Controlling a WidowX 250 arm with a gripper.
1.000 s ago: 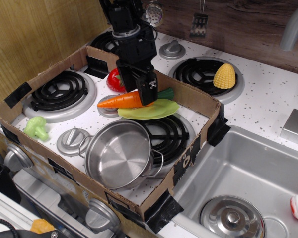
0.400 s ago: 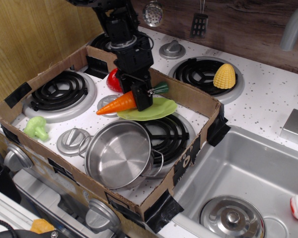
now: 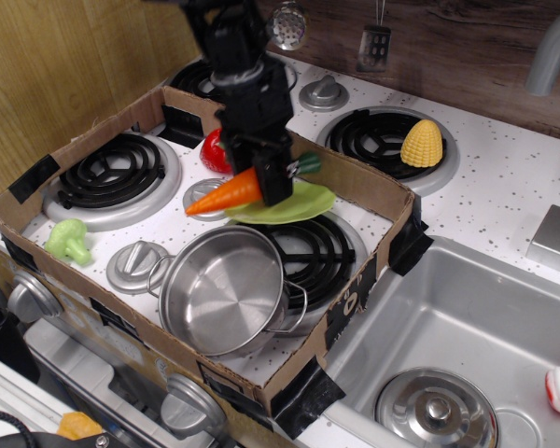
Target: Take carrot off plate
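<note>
Fingers [image 3: 273, 171] clamped on carrot [image 3: 228, 192] near its green stem end. Carrot tilted, orange tip pointing left and down from fingers, lifted over left edge of plate [image 3: 299, 207]. Plate directly below fingers, pot [image 3: 222, 291] in front of plate.

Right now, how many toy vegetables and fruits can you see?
4. The carrot is held in the gripper over the plate; a tomato sits behind it, broccoli front-left, corn cob on the back-right burner. Others may be hidden behind the arm.
</note>
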